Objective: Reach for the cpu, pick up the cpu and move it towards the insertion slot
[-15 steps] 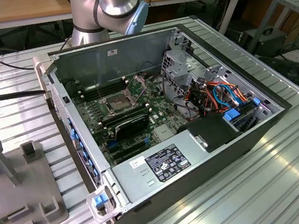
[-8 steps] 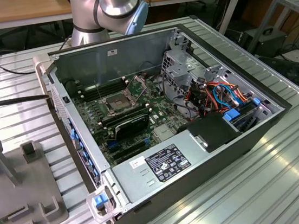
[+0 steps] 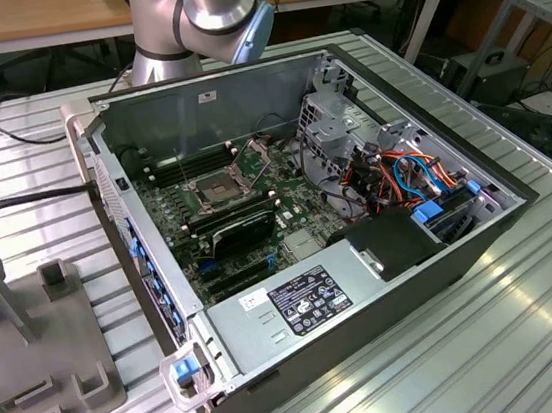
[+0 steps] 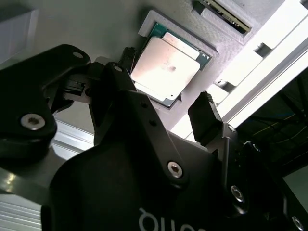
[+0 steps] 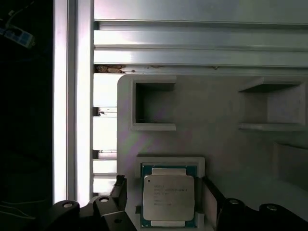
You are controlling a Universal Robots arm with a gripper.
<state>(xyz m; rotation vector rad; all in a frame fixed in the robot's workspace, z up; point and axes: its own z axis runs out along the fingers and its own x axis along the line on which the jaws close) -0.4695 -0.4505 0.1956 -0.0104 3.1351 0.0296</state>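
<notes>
The cpu [image 5: 168, 198] is seen lying flat, metal face up, in a shallow square recess of a grey tray [image 5: 216, 106]. Its green border is seated inside the raised rim of that recess. The tray is carried by the ribbed aluminium desk [image 5: 192, 41], whose rails are seen just beyond the tray's edge. Two square pockets [image 5: 154, 103] are set in the tray, further in from the cpu's recess.

The pincer [image 4: 165, 81] is held part open above the tray. Its two black fingers [image 4: 204, 113] are placed one on each side of the cpu's recess, outside its rim, and the chip is not gripped. In both wrist views a gap is seen between each fingertip and the cpu.

In the exterior view the slot [image 3: 208, 188], with a silver frame and dark centre, is seen on the board inside the open case [image 3: 240, 80]. The arm [image 3: 211, 3] is seen rising behind the case. How the slot lies from the tray cannot be told.
</notes>
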